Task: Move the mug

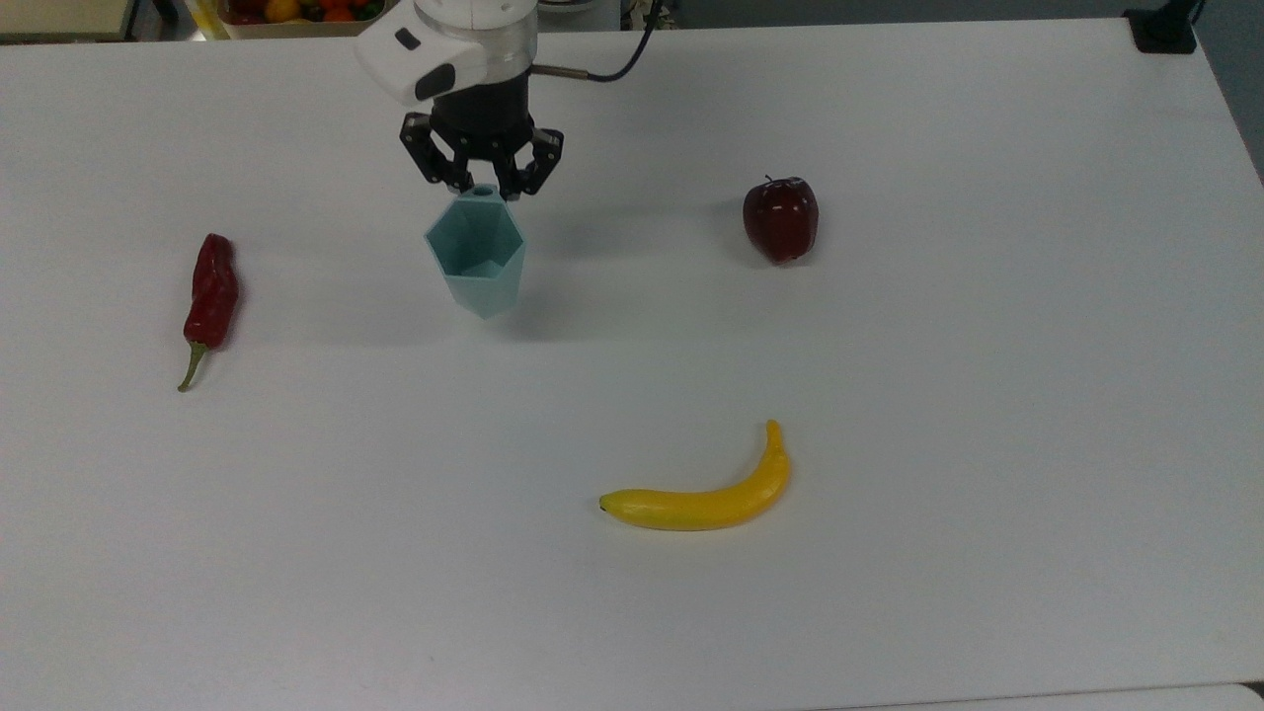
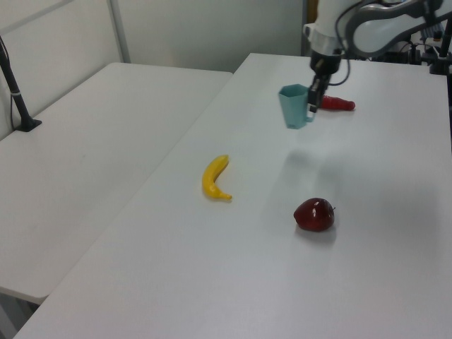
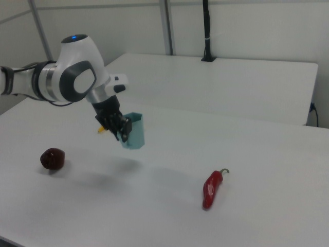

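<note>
The pale teal faceted mug (image 1: 477,253) hangs in the air above the white table, upright, mouth open to the top. My gripper (image 1: 483,188) is shut on the small handle tab at the mug's rim. In the left view the mug (image 2: 292,106) floats well above the table with the gripper (image 2: 311,106) at its right side. The right view has the mug (image 3: 134,130) held clear of the surface, the gripper (image 3: 124,131) clamped on its left edge, and a shadow on the table beneath.
A yellow banana (image 1: 703,496) lies toward the table's front. A dark red apple (image 1: 780,218) sits to the top view's right of the mug. A red chili pepper (image 1: 209,296) lies at the top view's left. A bin of fruit (image 1: 296,12) stands beyond the table's far edge.
</note>
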Tool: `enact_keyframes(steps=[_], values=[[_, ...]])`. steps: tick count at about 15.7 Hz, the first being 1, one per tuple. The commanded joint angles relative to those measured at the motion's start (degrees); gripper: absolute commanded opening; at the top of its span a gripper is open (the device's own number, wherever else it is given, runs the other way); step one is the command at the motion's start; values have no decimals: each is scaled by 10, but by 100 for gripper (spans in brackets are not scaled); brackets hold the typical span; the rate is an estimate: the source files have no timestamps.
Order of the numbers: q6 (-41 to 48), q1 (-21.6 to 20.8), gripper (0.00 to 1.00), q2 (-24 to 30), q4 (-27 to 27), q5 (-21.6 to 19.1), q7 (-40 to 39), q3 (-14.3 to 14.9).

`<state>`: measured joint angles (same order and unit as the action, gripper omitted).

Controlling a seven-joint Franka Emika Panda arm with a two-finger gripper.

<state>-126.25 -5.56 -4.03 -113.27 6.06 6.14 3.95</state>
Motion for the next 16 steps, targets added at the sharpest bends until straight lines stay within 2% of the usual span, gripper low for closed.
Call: enact_keyframes(steps=[1, 5, 10, 11, 13, 15, 16], values=[[-11, 5, 1, 58, -108, 11, 18, -2], [-29, 1, 3, 53, -134, 11, 18, -3], [-38, -3, 12, 28, -134, 11, 38, -3], [-33, -3, 24, 29, -134, 11, 41, -3], [-29, -3, 83, 29, -134, 11, 41, -3], [-12, -4, 85, 31, -131, 11, 40, -3], [0, -4, 91, 33, -129, 11, 40, -3]])
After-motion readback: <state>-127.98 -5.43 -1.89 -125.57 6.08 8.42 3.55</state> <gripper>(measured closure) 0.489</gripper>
